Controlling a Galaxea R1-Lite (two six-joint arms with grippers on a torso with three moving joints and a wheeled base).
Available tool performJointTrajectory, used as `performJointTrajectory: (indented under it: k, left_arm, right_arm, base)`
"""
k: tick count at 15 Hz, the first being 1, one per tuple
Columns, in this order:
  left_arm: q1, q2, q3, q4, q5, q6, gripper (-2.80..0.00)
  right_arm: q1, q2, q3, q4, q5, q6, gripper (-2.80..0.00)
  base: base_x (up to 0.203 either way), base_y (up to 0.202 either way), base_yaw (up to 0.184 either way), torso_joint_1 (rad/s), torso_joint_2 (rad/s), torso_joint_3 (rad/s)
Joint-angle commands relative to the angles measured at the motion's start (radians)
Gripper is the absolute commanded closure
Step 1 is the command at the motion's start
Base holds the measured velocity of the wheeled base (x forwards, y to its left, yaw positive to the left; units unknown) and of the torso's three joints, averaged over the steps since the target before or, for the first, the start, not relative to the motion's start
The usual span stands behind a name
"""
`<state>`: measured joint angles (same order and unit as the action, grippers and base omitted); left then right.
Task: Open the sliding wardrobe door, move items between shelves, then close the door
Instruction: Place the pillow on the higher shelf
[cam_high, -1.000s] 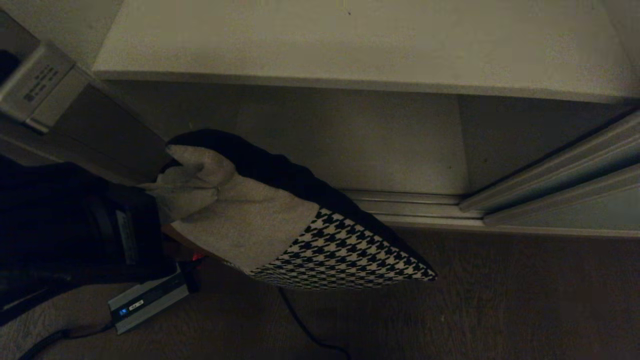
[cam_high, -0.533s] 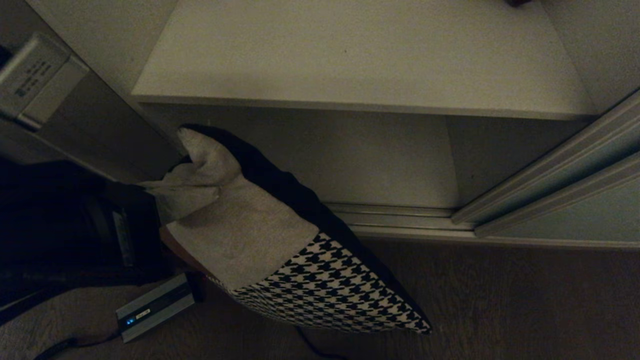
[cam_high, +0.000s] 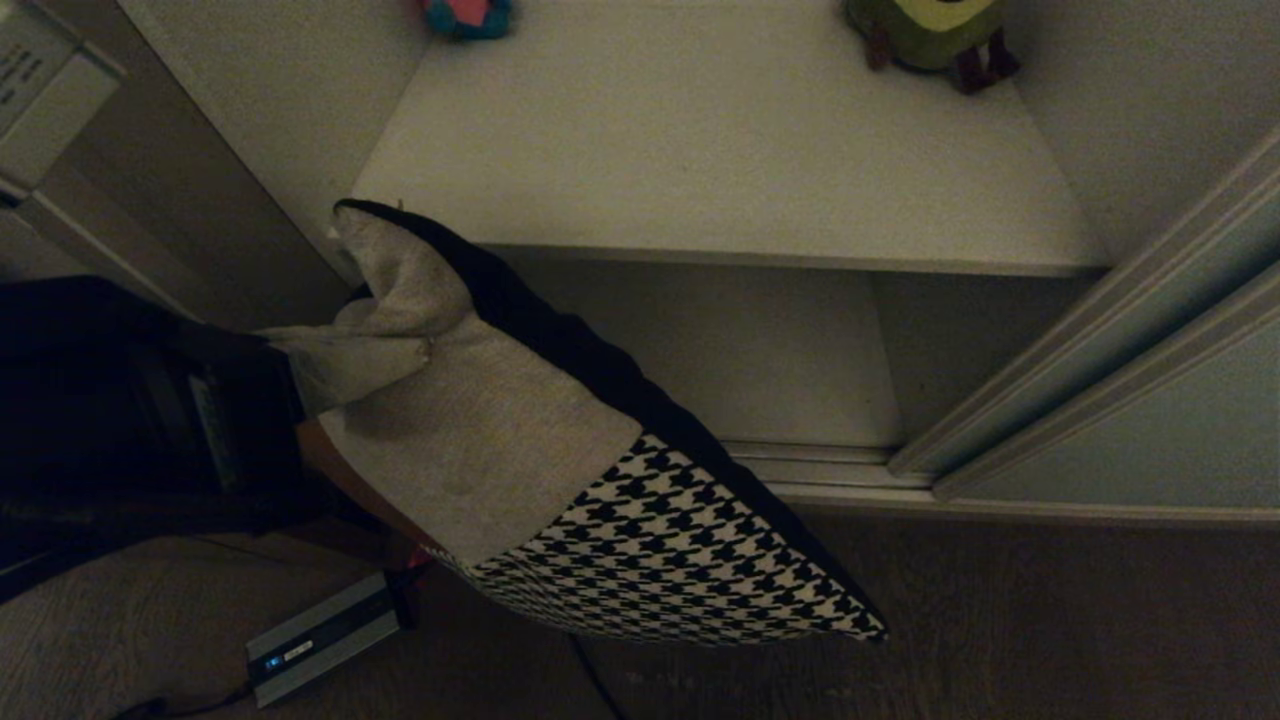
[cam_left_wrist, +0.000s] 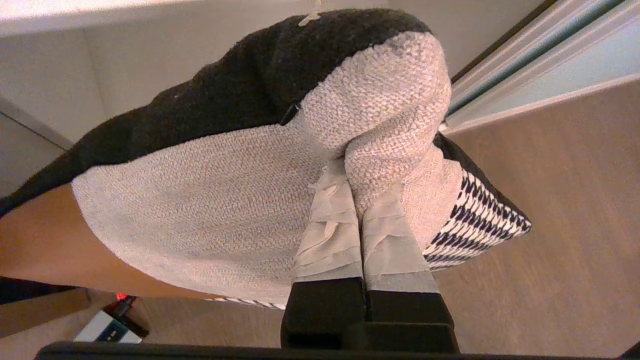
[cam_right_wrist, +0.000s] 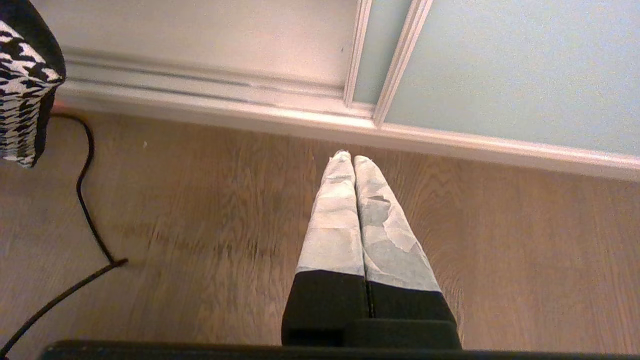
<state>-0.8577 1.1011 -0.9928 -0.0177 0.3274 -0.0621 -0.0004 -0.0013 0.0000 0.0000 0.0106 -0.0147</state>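
Left gripper is clamped on a bunched fold of the cream strip of the houndstooth cushion; taped fingers are pressed together. The cushion hangs clear of the wood-grain floor, its checked corner pointing to 5 o'clock in head view, in front of the lower compartment. The upper shelf lies at 12 o'clock. The sliding wardrobe door stands at 3 o'clock, pushed aside. A power brick lies at 7 o'clock. Right gripper is closed and empty, pointing at the floor near the door rail.
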Motion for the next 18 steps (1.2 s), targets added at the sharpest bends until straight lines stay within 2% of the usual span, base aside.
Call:
performJointTrajectory:
  k: [1,8,18]
  left_arm:
    - [0.002,0.003,-0.006,-0.002,0.004,-0.001,0.0]
    - [0.002,0.0,-0.01,-0.001,0.007,-0.002,0.0]
    - [0.002,-0.006,-0.006,-0.001,0.005,-0.001,0.0]
  right_arm:
    - [0.0,0.0,0.003,0.0,0.0,-0.001,0.0]
    - [0.0,0.0,0.003,0.0,0.0,-0.001,0.0]
    - [0.0,0.0,0.003,0.0,0.0,-0.001,0.0]
  base:
    - [0.0,0.0,0.0,0.007,0.0,0.203]
    - [0.0,0.0,0.0,0.0,0.0,0.2]
    - [0.0,0.0,0.0,0.003,0.0,0.026]
